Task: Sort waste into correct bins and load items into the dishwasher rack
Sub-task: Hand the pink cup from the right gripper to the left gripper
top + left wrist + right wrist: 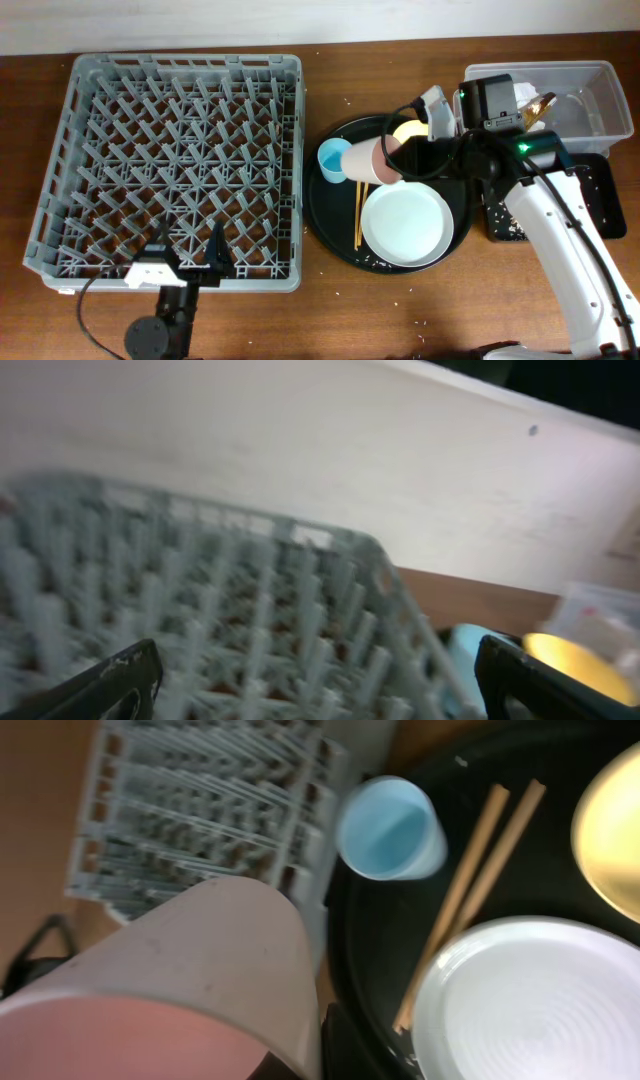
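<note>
The pink cup fills the foreground of the right wrist view. It is tipped almost on its side, base toward 9 o'clock and mouth back toward the wrist, with the right gripper clamped on its rim. That arm's white forearm comes up from 5 o'clock in the overhead view, bends beside the clear tub and reaches toward 9 o'clock over the round tray. On the tray below the held cup, the blue cup stands upright at its 10 o'clock edge. The chopsticks lie side by side just left of the plate, and the yellow bowl sits at 12 o'clock, partly under the gripper. The black tray lies at 6 o'clock from the tub. Farther left, the rack holds no dishes. The left gripper hangs at the rack's 6 o'clock rim, pointing toward 12, its jaws spread wide and empty.
</note>
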You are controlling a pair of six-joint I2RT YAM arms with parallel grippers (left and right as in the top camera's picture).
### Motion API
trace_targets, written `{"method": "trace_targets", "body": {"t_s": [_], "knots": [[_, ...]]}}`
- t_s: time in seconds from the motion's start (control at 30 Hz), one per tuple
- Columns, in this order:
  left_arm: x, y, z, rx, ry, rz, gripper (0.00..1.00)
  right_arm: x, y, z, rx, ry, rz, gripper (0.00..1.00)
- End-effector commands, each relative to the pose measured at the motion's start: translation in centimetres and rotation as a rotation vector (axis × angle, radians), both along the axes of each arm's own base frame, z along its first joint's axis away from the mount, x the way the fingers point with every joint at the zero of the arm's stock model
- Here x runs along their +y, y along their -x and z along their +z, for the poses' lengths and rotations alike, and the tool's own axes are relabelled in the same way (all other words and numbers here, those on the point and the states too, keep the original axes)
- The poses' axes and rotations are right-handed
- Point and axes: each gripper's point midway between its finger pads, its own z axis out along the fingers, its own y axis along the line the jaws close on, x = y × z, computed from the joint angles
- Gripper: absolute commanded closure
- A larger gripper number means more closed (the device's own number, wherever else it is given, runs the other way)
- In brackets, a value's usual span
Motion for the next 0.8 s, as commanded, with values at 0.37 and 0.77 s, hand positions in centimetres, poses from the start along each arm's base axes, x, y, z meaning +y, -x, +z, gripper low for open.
{"method": "trace_targets", "body": {"t_s": [0.37,0.77], "knots": [[-12.0,-12.1,7.0,0.611,0.398,-0.856,0.01,2.9,0.2,3.5,-0.082,-0.195,0.137,0.96],[-13.0,-13.2,3.0,0.949,0.828,-0.878,0.01,5.1,-1.0,3.2,-0.077,-0.321,0.236,0.96]]}}
